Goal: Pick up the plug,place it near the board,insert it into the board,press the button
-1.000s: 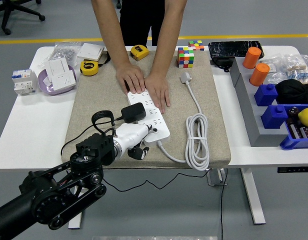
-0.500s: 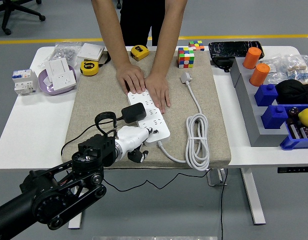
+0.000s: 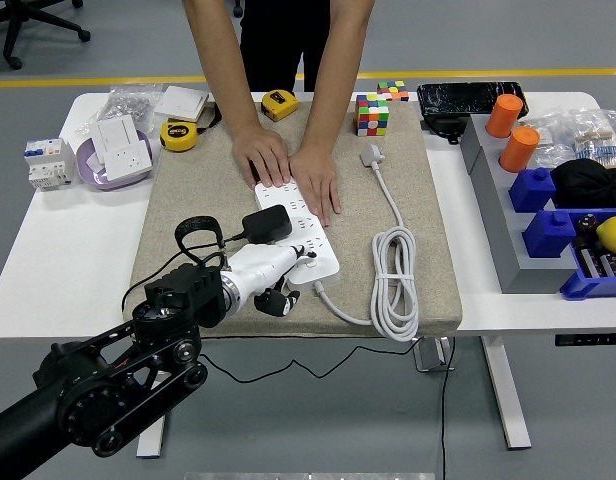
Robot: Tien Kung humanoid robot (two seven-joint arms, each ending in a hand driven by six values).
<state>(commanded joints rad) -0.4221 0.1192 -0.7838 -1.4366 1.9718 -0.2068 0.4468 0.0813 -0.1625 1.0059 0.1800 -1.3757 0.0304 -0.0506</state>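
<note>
Left hand [image 3: 273,275] at near end of white power strip [image 3: 300,235], index finger extended onto strip's near corner where button presumably sits, other fingers curled, nothing held. Black plug [image 3: 268,224] seated on strip, just beyond and above hand. Strip's long axis running away toward person's hands [image 3: 288,165] pinning far end. Right arm unseen.

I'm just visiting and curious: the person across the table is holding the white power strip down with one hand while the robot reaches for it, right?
Not quite. In the head view the person presses both hands on the white power strip, not one. The rest holds: the robot's left hand reaches to the strip's near end.
</note>
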